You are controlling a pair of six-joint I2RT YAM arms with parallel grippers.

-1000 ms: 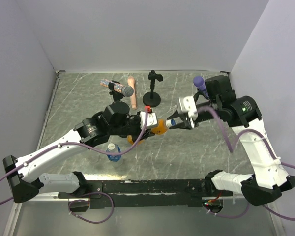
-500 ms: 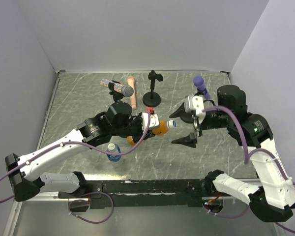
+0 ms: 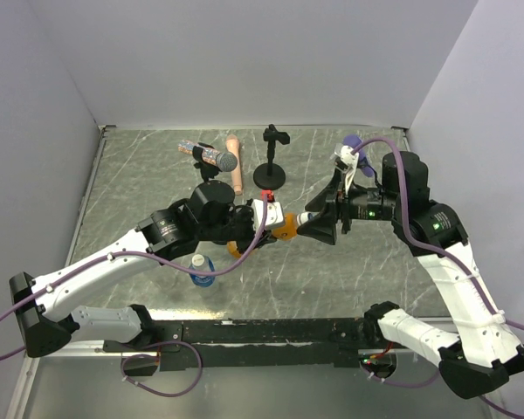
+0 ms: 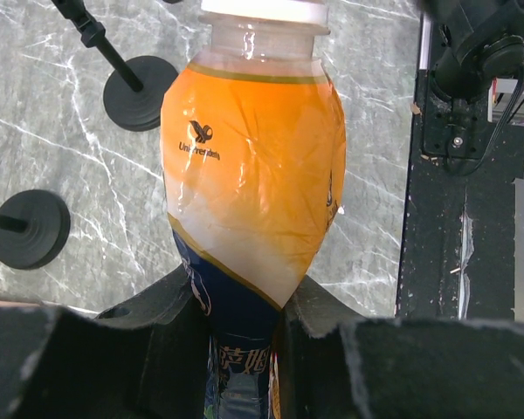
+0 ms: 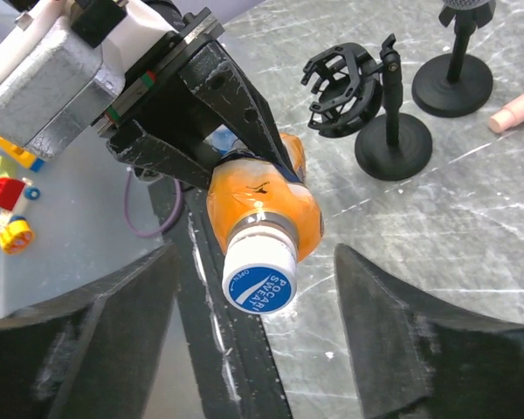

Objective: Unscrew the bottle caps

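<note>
My left gripper (image 3: 274, 225) is shut on the lower body of an orange bottle (image 3: 286, 229) and holds it on its side above the table, neck toward the right arm. In the left wrist view the orange bottle (image 4: 253, 175) fills the frame, pinched between the left gripper (image 4: 244, 305). Its white cap with a blue top (image 5: 260, 278) is on the neck. My right gripper (image 5: 255, 257) is open, one finger on each side of that cap with a gap on both sides. A blue bottle (image 3: 202, 272) with a whitish cap (image 3: 197, 260) stands near the left arm.
Two black microphone stands (image 5: 393, 153) (image 5: 454, 83) stand on the marble table behind the bottle. A grey-headed microphone (image 3: 217, 159), a pink cylinder (image 3: 235, 175) and a purple microphone (image 3: 353, 144) are at the back. The black base rail (image 3: 271, 332) runs along the near edge.
The right gripper, shut at the orange bottle's cap a second ago, opened wide and drew back, then came in again with its fingers either side of the cap. The left gripper kept its hold.
</note>
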